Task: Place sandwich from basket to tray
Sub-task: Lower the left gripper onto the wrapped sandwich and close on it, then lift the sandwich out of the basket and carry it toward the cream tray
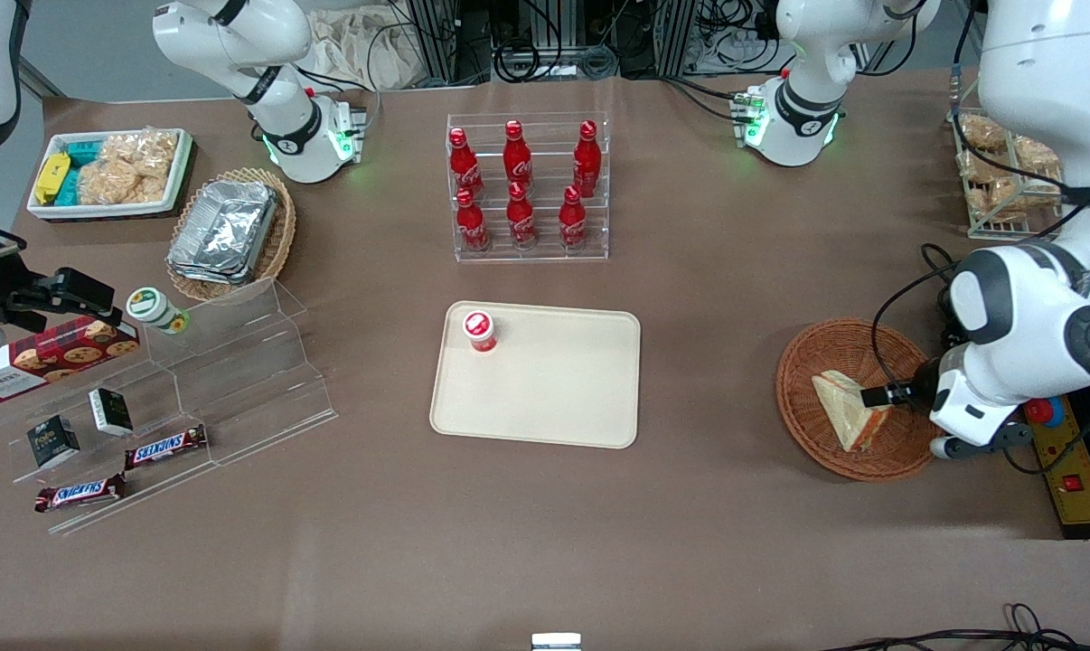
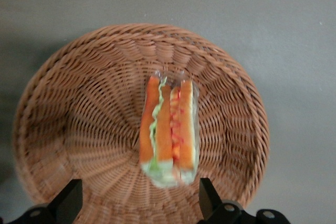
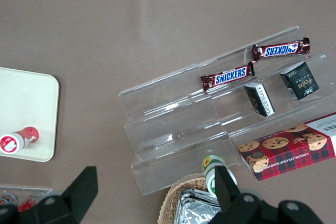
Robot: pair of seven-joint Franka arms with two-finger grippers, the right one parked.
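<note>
The sandwich [image 1: 841, 409] lies in the reddish-brown woven basket [image 1: 794, 380] toward the working arm's end of the table. In the left wrist view the wrapped sandwich [image 2: 169, 129] stands on edge, showing orange, green and red filling, in the middle of the basket [image 2: 47, 93]. My left gripper [image 1: 870, 398] hangs well above the basket, not yet down at the sandwich. It is open [image 2: 140, 203], with its fingers [image 2: 210, 198] spread wider than the sandwich, whose near end sits lower than the fingertips. The cream tray [image 1: 563, 389] lies at the table's middle.
A red-capped bottle [image 1: 479, 330] lies on one corner of the tray. A clear rack of cola bottles [image 1: 527, 185] stands farther from the front camera. A clear stepped shelf with snacks [image 1: 174, 389] sits toward the parked arm's end. A yellow control box [image 1: 1069, 461] lies beside the basket.
</note>
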